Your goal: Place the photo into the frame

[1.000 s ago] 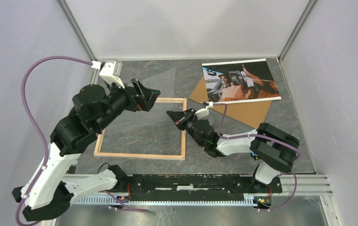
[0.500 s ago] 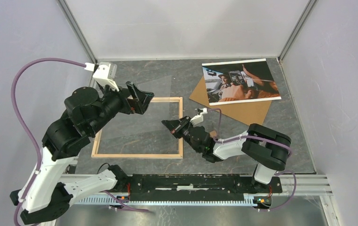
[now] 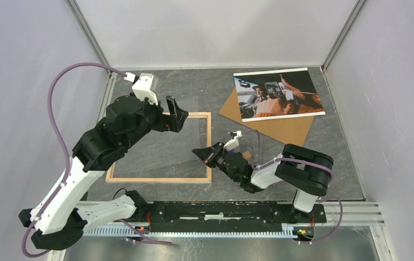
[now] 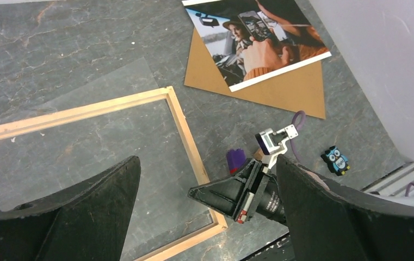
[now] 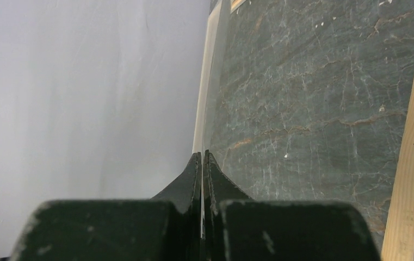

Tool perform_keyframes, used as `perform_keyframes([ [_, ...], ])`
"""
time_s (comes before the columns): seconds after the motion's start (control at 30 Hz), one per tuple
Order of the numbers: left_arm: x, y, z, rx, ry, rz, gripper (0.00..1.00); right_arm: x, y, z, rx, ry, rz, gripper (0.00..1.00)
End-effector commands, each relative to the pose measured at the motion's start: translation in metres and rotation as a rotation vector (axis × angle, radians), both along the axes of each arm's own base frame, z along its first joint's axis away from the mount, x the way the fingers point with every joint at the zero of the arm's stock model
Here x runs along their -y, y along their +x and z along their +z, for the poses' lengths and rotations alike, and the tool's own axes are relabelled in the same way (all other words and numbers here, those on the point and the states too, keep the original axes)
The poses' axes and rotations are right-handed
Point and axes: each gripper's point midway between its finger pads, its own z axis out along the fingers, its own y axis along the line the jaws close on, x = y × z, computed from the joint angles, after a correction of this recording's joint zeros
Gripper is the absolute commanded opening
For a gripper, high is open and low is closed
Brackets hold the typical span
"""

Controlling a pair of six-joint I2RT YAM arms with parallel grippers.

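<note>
while photo [image 3: 278, 93] lies lengthwise left-right, left hand [image 3: 174, 113] spread, right hand [image 3: 197, 153] pinching clear sheet [image 4: 106, 87].

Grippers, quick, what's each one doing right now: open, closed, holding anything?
Left gripper: open, holding nothing.
Right gripper: closed, pinching the edge of the clear sheet.

The frame [image 3: 155, 178] has its far left corner hidden under the left end effector [image 3: 178, 113] and its arm. The clear sheet [image 4: 106, 87] pinched in the right end effector [image 3: 196, 153] is so see-through that its edges are hard to find. Far past that end effector, the photo [image 3: 278, 93] covers part of the brown board [image 3: 280, 130].
</note>
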Motion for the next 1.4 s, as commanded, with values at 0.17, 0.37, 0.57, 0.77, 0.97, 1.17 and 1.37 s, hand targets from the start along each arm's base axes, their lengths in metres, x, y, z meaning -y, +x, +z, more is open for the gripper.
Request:
perform_keyframes([
  [0.17, 0.000, 0.025, -0.010, 0.085, 0.069, 0.050, 1.00, -0.002, -0.006, 0.010, 0.042, 0.059, 0.027, 0.00],
  [0.37, -0.007, 0.029, -0.018, 0.113, 0.060, 0.093, 1.00, 0.003, -0.003, 0.008, 0.047, 0.042, -0.013, 0.00],
  [0.57, -0.018, 0.028, -0.025, 0.134, 0.080, 0.131, 1.00, 0.001, -0.007, 0.002, 0.044, 0.013, -0.023, 0.00],
  [0.77, -0.025, 0.027, -0.025, 0.155, 0.078, 0.153, 1.00, 0.004, -0.009, 0.001, 0.052, -0.003, -0.039, 0.00],
  [0.97, -0.027, 0.027, -0.025, 0.162, 0.073, 0.159, 1.00, 0.009, -0.010, 0.001, 0.062, -0.021, -0.060, 0.00],
  [1.17, -0.028, 0.027, -0.026, 0.163, 0.071, 0.163, 1.00, 0.015, -0.010, -0.001, 0.059, -0.028, -0.072, 0.00],
  [1.37, -0.027, 0.027, -0.026, 0.163, 0.072, 0.164, 1.00, 0.015, -0.013, -0.002, 0.057, -0.023, -0.058, 0.00],
])
